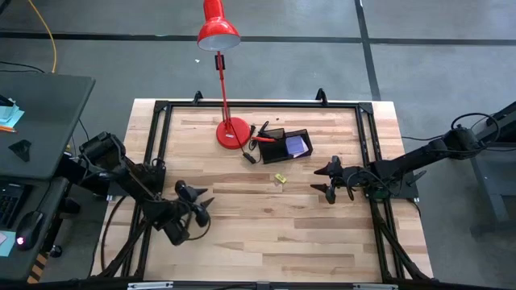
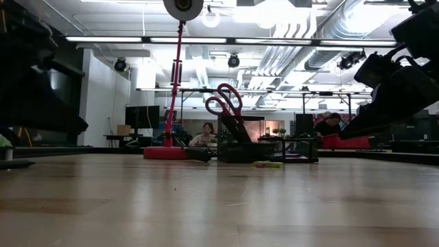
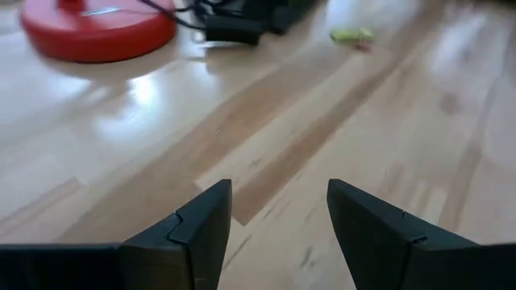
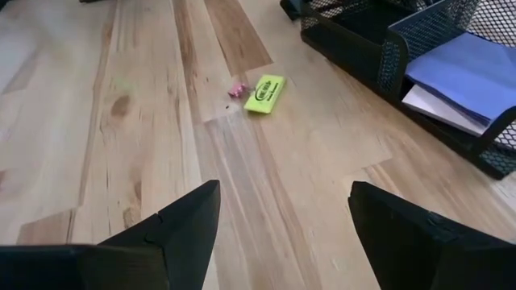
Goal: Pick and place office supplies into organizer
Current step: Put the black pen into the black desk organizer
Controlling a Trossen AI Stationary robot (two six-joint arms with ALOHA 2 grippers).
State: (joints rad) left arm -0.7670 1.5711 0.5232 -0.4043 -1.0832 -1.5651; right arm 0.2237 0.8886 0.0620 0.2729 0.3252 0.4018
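Right gripper (image 1: 326, 179) hovers with jaws apart near the yellow piece (image 4: 264, 93), just outside the organizer (image 1: 284, 146); next, it likely descends and pinches. Left gripper (image 1: 203, 207) is moving, also spread.

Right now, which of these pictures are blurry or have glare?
Left wrist view: the red lamp base and yellow piece are soft, with glare on the table. Low view: near tabletop blurred, ceiling lights bright. Right wrist view: the yellow piece is sharp. High view: evenly lit.
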